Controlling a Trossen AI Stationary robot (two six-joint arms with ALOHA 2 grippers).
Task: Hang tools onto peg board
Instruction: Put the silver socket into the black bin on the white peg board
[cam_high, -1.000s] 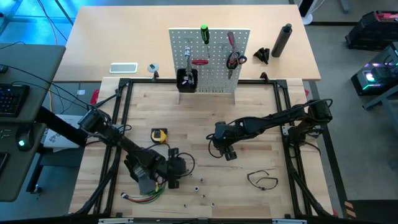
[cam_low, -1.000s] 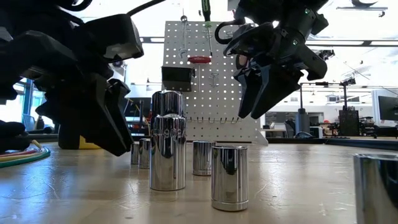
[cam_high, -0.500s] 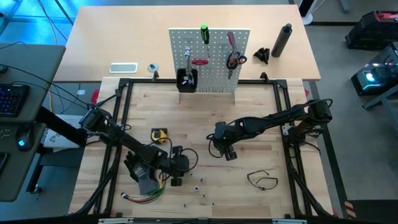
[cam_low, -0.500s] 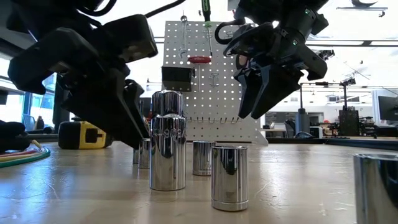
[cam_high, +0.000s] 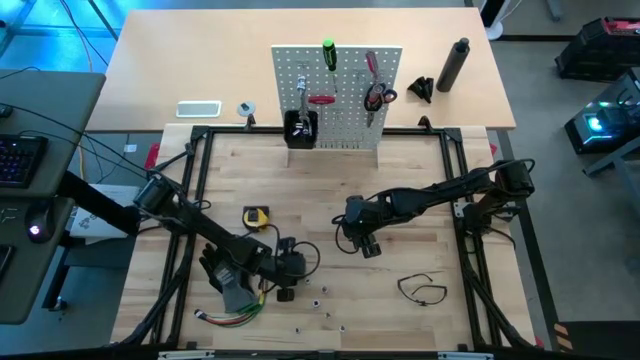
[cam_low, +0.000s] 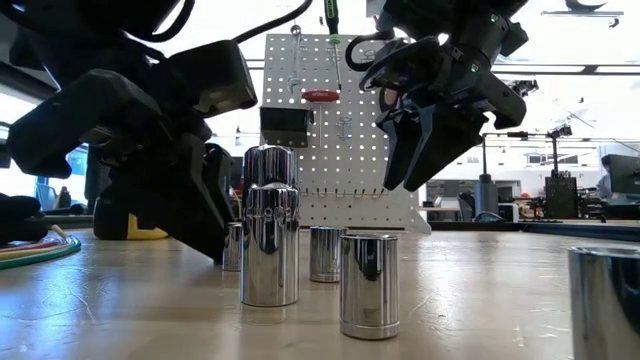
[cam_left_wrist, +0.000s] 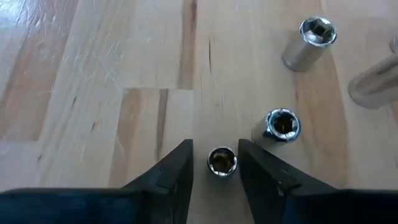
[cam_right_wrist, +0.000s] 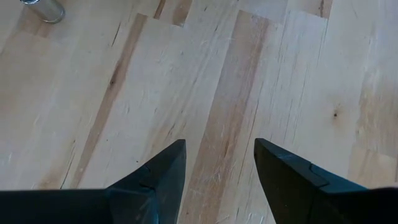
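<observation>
Light wooden table (cam_high: 160, 70) behind, grey floor (cam_high: 570, 120) around. Bright windows (cam_low: 30, 170) left; lab benches (cam_low: 560, 190) right.

My two arms are dark, nearly black, built of slim jointed links with chunky housings at the joints. A black cable loops out beside my left gripper (cam_high: 290, 268), and its fingers (cam_left_wrist: 171, 177) are matte black wedges tapering to narrow tips. My right gripper (cam_high: 366, 245) carries the same angular black fingers (cam_right_wrist: 163, 169), their inner faces flat with bevelled edges.
</observation>
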